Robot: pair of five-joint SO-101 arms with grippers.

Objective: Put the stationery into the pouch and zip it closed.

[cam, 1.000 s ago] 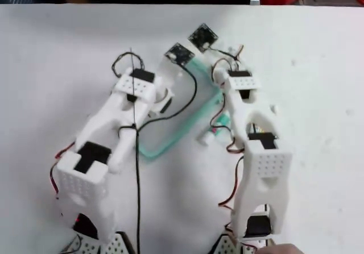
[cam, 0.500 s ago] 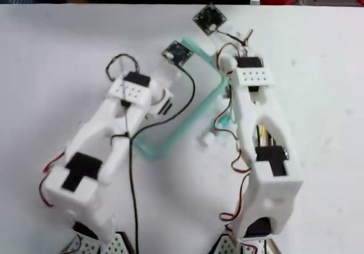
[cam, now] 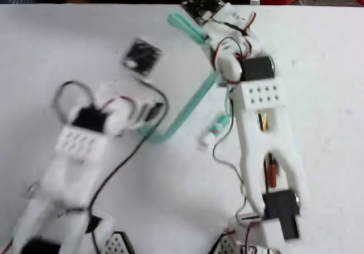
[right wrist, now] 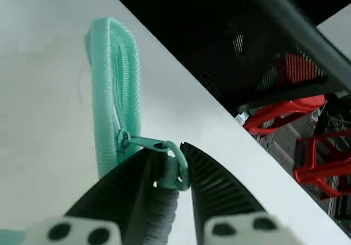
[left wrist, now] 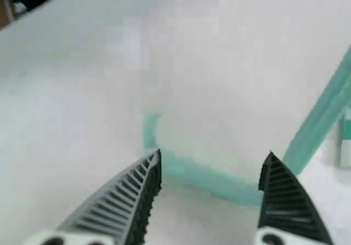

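While the left gripper [left wrist: 213, 156] is spread apart near the pouch [left wrist: 203, 174], the right gripper [right wrist: 166, 149] is closed. The zipper pull [right wrist: 171, 165] is clamped.

Lab or workshop bench: white table [cam: 318, 95], two bare-wired arms [cam: 261, 95], red chairs [right wrist: 272, 117] beyond its edge.

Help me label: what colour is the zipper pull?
Mint green loop-shaped zipper pull, clearest in right wrist view.

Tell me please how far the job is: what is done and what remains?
Done: little to see; a small tube lies beside the pouch, not inside. In hand: the right pincer is shut on the zip pull; the left pincer is open at the pouch's corner. To do, it seems: tube in, zip fully shut.
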